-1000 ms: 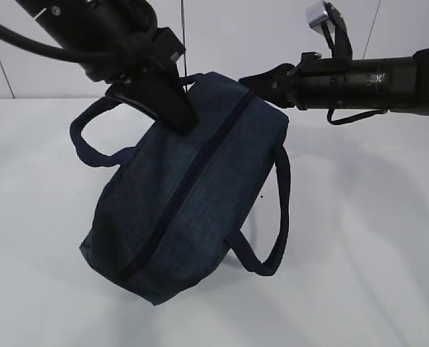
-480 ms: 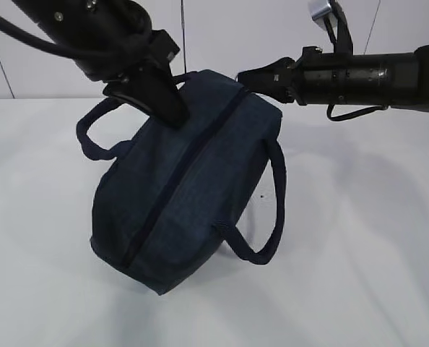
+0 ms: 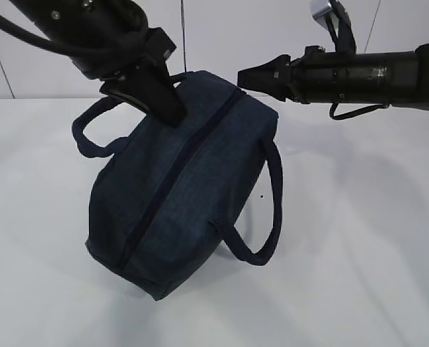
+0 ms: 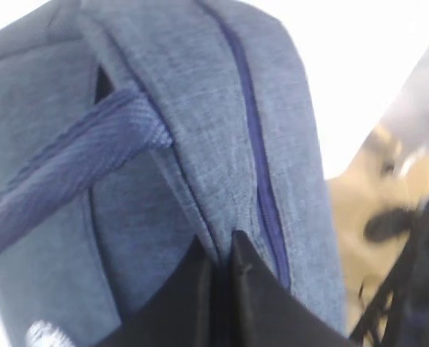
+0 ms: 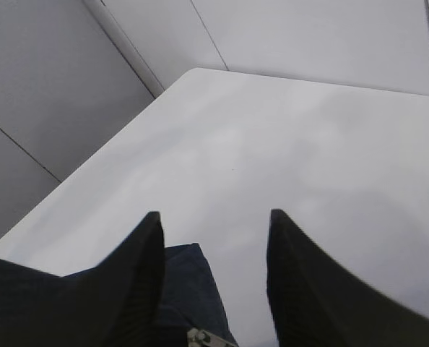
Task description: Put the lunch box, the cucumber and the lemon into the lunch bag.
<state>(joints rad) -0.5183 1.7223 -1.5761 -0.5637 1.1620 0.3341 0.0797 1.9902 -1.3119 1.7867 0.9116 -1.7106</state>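
The dark navy lunch bag (image 3: 178,195) hangs tilted, its near end hanging above the white table, its zipper closed along the top. My left gripper (image 3: 172,116) is shut on a fold of the bag's fabric near its upper end; in the left wrist view the black fingertips (image 4: 222,249) pinch the cloth beside the zipper (image 4: 261,195). My right gripper (image 3: 243,76) is open and empty, just above and right of the bag's top corner. In the right wrist view a bag corner (image 5: 189,282) and the metal pull (image 5: 204,338) show between the fingers. The lunch box, cucumber and lemon are out of view.
The white table (image 3: 359,238) spreads around the bag. Two loop handles hang off the bag, one at the left (image 3: 92,130), one at the right (image 3: 269,217). A wall stands behind the table.
The bag has shifted a little to the left and turned slightly in my left gripper. My right gripper has opened beside the bag's top corner.
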